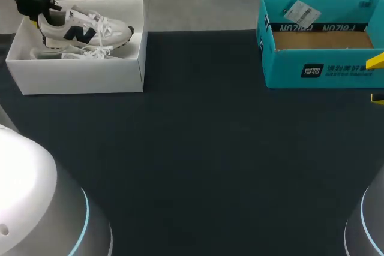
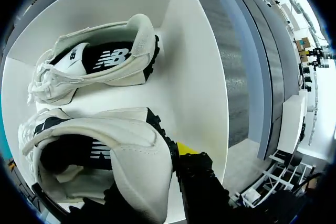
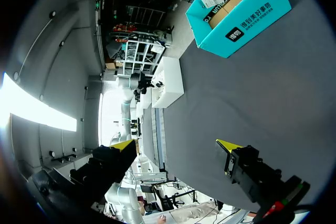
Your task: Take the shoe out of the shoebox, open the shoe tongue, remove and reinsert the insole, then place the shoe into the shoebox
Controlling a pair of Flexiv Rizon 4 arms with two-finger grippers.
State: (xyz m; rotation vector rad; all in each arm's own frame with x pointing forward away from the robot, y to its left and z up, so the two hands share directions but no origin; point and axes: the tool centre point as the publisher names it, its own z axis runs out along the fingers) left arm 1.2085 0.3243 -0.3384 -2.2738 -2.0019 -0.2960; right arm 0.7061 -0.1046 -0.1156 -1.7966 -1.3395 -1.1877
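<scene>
A: Which arm has the shoe [image 1: 84, 28]?
B: Your left gripper [image 1: 41, 17], clamped on its heel inside the white shoebox [image 1: 84, 76]; the shoe runs lengthwise along that box. Your right gripper [image 3: 176, 145], fingers apart, sits well clear of it.

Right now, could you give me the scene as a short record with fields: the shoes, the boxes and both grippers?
shoebox: white, open, at the far left of the table
shoe: white with a dark logo, inside the shoebox
second shoe: white, lying beside it in the shoebox
left gripper: shut on the shoe's heel
right gripper: open, holding nothing, above the table
teal box: open, at the far right
</scene>
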